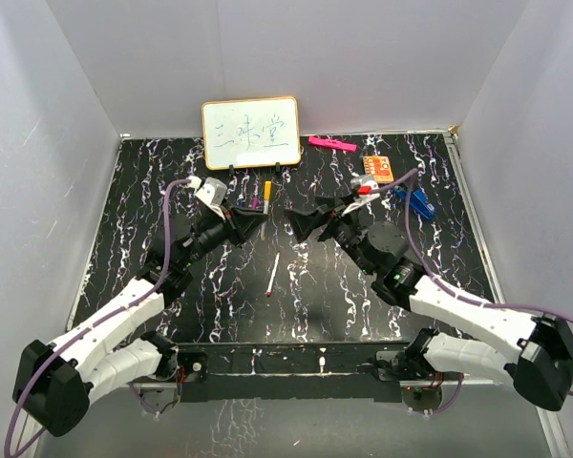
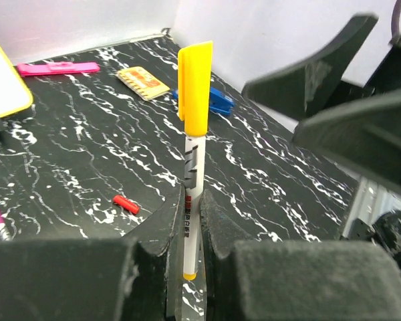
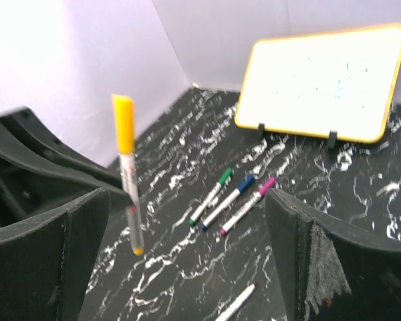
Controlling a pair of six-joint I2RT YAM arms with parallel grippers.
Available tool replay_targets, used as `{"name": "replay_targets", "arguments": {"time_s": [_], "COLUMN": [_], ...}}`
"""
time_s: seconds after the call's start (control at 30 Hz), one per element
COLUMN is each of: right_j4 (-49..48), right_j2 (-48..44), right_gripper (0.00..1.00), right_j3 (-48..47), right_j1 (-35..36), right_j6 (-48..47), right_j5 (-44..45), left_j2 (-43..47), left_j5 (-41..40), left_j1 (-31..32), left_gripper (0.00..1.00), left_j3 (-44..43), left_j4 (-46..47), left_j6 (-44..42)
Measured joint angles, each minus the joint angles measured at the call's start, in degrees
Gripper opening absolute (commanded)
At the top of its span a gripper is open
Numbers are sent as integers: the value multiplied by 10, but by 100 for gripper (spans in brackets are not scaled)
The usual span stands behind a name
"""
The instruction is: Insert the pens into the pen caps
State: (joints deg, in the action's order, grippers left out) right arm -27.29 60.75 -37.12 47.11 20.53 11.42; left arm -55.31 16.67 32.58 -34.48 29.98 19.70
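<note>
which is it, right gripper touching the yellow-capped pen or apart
Apart: right wrist view shows the right gripper open wide, gaps either side of the yellow-capped pen.

Black marbled worktop (image 1: 172,286): red-tipped pen (image 1: 272,275) lies base-side of left pincer (image 1: 261,219); three capped pens (image 3: 230,197), whiteboard (image 1: 251,133) beyond it.

Robot lab test cell, plain white panel walls (image 1: 57,95), black marbled tabletop (image 1: 315,305), small whiteboard (image 1: 251,132) at back
</note>
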Motion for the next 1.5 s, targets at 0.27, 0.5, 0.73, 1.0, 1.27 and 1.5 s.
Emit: {"name": "replay_targets", "arguments": {"time_s": [0.27, 0.5, 0.73, 1.0, 1.27, 1.5], "right_j4": [-22, -34, -47, -59, -63, -82], "right_j2": [-17, 6, 18, 24, 24, 24], "right_gripper": [79, 62, 52, 35, 2, 0], "right_j3": [-17, -17, -17, -17, -17, -17], "right_j1": [-3, -3, -3, -3, -3, -3], "right_j6": [-10, -7, 2, 10, 22, 35], "right_j5": [-45, -92, -100, -105, -110, -121], "left_j2": [-33, -73, -81, -83, -96, -101], "left_j5": [115, 184, 229, 264, 274, 272], "left_j1": [-1, -1, -1, -1, -1, -1], "left_gripper": [0, 0, 0, 0, 0, 0], "left_j3": [1, 1, -5, -12, -12, -11], "left_j4": [27, 46, 60, 78, 101, 130], "left_j6": [8, 31, 50, 70, 87, 107]}}
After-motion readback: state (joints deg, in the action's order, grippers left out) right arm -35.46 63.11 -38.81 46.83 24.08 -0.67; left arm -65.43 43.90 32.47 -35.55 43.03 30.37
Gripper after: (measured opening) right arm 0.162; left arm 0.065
